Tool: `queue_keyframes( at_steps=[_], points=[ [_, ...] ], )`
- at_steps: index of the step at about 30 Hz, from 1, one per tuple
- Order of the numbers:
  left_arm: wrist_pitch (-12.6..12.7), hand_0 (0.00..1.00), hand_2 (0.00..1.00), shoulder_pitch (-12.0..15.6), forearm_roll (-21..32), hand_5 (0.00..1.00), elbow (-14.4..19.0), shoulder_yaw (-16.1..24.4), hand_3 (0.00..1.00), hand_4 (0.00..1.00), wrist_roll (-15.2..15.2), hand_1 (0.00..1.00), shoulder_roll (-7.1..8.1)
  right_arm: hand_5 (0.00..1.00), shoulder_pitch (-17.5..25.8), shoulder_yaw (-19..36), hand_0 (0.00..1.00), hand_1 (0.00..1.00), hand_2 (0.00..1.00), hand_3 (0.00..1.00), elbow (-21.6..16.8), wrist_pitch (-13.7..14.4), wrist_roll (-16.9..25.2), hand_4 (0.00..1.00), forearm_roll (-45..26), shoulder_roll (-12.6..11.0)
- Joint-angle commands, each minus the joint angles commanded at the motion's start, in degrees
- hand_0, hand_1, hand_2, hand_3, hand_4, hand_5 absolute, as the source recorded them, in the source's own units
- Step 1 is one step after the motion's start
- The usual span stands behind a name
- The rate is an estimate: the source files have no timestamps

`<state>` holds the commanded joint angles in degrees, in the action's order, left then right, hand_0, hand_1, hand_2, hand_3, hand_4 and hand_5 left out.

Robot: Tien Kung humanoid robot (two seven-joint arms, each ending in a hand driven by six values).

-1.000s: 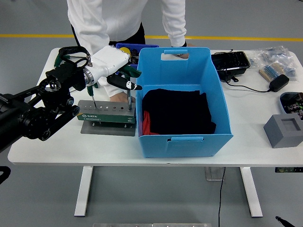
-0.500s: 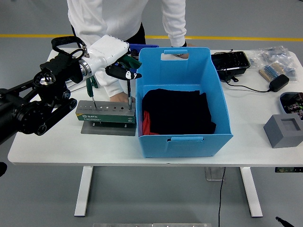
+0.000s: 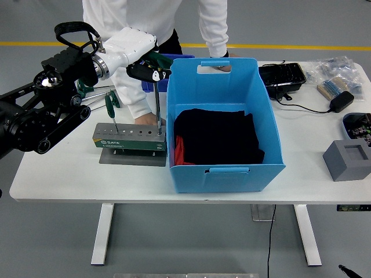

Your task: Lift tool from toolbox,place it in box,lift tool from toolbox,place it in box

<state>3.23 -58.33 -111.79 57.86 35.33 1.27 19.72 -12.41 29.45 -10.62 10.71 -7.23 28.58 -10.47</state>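
A green and grey tool holder (image 3: pixel 130 139) stands on a metal plate left of the blue box (image 3: pixel 264 92). My left hand (image 3: pixel 145 66) is shut on the green handle of a long screwdriver (image 3: pixel 157 104). It holds the screwdriver upright, with the tip still at the holder's right end. A second green-handled screwdriver (image 3: pixel 111 107) stands in the holder's left end. The blue box holds black cloth (image 3: pixel 220 136) with some red under it. A person at the far side rests one hand (image 3: pixel 145 119) behind the holder and the other hand (image 3: pixel 223 66) on the box's far rim.
A black tray (image 3: pixel 282 75), a brush (image 3: pixel 331 88), a black adapter (image 3: pixel 341 101) with its cable and plastic bags lie at the back right. A grey block (image 3: pixel 346 159) sits at the right edge. A small blue bin (image 3: pixel 174 58) stands behind the holder.
My left hand and arm have risen, drawing the screwdriver up out of the holder's right end. The person's hands have stayed put.
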Motion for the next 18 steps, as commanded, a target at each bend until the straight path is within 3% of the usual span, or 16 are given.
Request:
queue_keyframes(
  at_steps=[11,18],
  points=[
    [-2.67,0.146,0.006,-2.78,-0.57,0.495,6.71,1.99,0.021,0.636,-2.32,0.002,2.57,0.693,0.38,0.29,0.621,0.604,0.67,0.567,0.05,-0.03,-0.04,0.831,0.34,0.06],
    [-2.38,0.152,0.009,-2.99,-1.47,0.498,11.04,4.0,0.027,0.637,-3.34,0.002,0.83,0.693,0.61,0.68,0.621,0.604,0.67,0.567,0.02,-0.04,-0.2,0.832,0.93,0.14]
  ],
)
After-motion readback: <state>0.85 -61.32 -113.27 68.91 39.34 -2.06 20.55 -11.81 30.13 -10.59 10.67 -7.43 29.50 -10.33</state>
